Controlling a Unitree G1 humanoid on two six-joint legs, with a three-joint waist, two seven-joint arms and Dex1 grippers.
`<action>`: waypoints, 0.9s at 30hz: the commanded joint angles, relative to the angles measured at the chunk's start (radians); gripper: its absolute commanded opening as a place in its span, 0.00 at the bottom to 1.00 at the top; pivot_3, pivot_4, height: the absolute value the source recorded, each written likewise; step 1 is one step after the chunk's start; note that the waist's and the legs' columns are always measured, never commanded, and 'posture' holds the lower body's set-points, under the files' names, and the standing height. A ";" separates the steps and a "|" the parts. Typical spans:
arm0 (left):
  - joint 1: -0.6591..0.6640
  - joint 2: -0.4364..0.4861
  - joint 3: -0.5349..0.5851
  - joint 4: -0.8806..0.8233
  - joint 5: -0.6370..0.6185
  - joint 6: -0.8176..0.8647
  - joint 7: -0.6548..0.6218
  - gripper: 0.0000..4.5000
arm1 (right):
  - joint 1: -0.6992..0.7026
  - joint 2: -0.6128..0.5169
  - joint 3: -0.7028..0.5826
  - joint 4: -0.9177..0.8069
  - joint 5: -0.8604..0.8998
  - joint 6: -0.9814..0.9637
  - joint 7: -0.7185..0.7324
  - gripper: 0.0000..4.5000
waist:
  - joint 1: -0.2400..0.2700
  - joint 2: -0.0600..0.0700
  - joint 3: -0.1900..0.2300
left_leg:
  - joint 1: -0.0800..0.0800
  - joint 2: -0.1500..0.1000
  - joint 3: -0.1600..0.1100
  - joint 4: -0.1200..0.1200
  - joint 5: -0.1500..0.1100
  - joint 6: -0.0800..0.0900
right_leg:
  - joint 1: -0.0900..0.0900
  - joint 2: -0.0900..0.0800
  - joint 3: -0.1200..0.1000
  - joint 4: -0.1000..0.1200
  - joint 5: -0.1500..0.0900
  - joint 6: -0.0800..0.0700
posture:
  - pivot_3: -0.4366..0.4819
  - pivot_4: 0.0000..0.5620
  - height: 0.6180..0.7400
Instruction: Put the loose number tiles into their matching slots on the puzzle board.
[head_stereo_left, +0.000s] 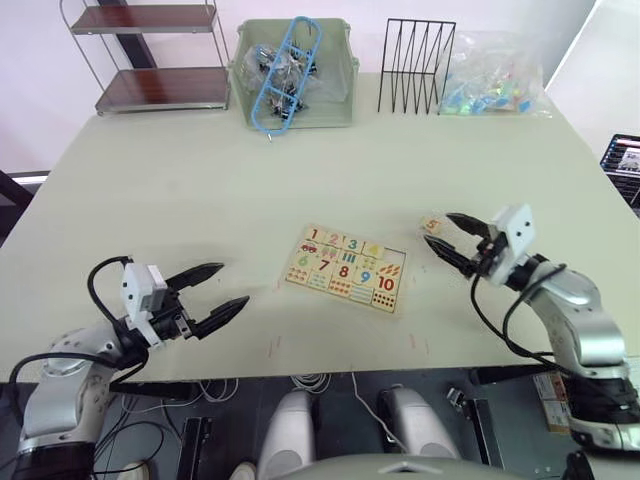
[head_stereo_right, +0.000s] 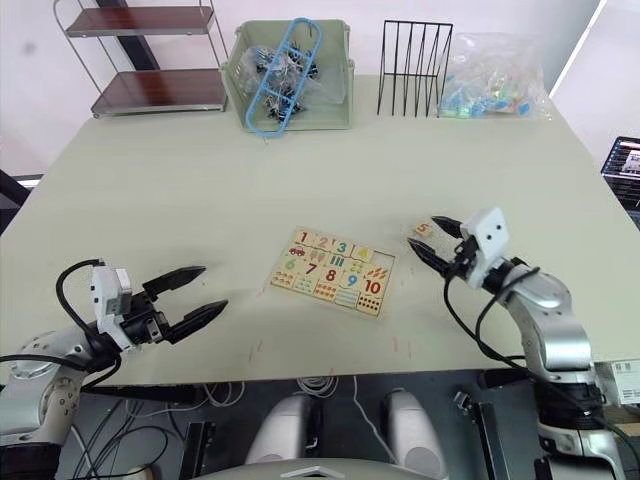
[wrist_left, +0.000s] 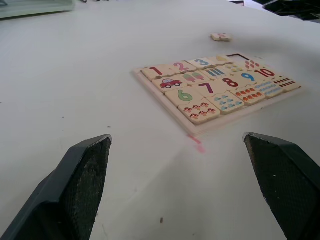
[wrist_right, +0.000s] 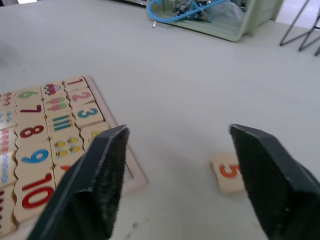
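Puzzle board (head_stereo_left: 346, 268): lies flat at the centre of the head frame on the pale counter (head_stereo_left: 200, 190), slightly turned; coloured numerals 1 to 10 except 5 and small counting pictures show on it.
Matching slots (wrist_left: 218, 71): most squares of the board carry tiles; in the left wrist view a dark-edged bare recess shows at the far end of the board, past the 3 and 4 tiles.
Loose tile 5 (head_stereo_left: 432, 225): lies flat on the counter right of the board, apart from it, red numeral up; in the right wrist view it sits near the right finger of that tool, not touching.
Right tool (head_stereo_left: 448, 238): right of centre in the head frame, just beside the loose tile, fingers spread and grasping nothing.
Left tool (head_stereo_left: 220, 291): lower left of the head frame, well apart from the board, fingers spread wide and empty, pointing toward the board.
Back of the counter: a wire shelf rack (head_stereo_left: 150, 55) at upper left, a green bin (head_stereo_left: 295, 75) with a blue plastic piece in it, a black wire rack (head_stereo_left: 415, 65), and a clear bag of coloured bits (head_stereo_left: 492, 75) at upper right.
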 joint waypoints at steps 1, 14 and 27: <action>0.021 -0.016 0.038 -0.044 0.007 -0.015 0.051 1.00 | 0.078 -0.027 -0.086 -0.029 0.035 -0.063 0.009 0.97 | 0.000 0.000 0.000 | 0.000 0.000 0.000 0.000 0.000 0.000 | 0.000 0.000 0.000 0.000 0.000 0.000 | 0.48 0.27 1.00; 0.067 -0.049 0.090 -0.039 0.045 -0.040 0.159 1.00 | 0.362 -0.022 -0.229 -0.041 0.114 -0.219 0.049 0.97 | -0.002 0.000 0.000 | 0.014 0.000 0.001 -0.001 0.000 0.000 | 0.014 0.000 0.001 -0.001 -0.005 -0.001 | 0.48 0.27 1.00; 0.102 -0.089 0.110 -0.063 0.040 -0.051 0.192 1.00 | 0.378 -0.044 -0.218 -0.010 0.124 -0.244 0.050 0.97 | -0.002 -0.001 0.000 | 0.015 0.000 0.001 0.000 0.000 0.000 | 0.014 -0.001 0.002 -0.001 -0.003 -0.003 | 0.48 0.27 1.00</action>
